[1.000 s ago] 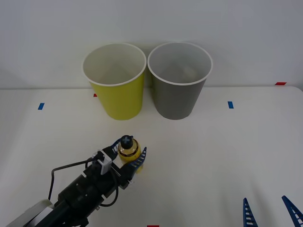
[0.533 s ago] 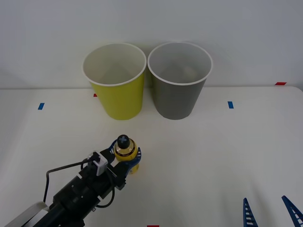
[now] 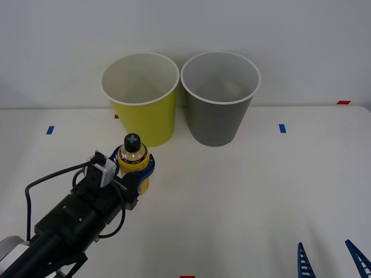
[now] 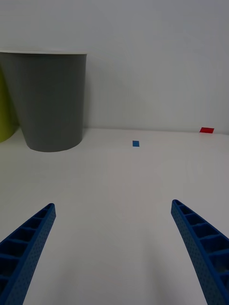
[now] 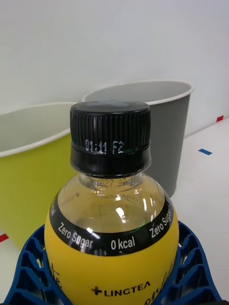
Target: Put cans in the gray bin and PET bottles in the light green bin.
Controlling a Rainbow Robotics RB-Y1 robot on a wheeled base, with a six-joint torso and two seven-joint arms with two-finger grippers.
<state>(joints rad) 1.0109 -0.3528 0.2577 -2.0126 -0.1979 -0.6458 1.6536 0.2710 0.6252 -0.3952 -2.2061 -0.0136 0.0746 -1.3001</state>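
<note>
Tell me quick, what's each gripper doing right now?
Left gripper: closed on the PET bottle, near the light green bin.
Right gripper: open, holding nothing, low over the table.

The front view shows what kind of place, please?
Probably a robot test bench for sorting waste: a plain white table against a bare wall, coloured tape marks, the light green bin beside the gray bin, and the left gripper holding a PET bottle.

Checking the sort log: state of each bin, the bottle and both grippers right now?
PET bottle: capped, upright, gripped.
Left gripper: shut on the bottle, before the light green bin.
Light green bin: upright, open.
Gray bin: upright, open.
Right gripper: open, parked near the table's near edge.
</note>
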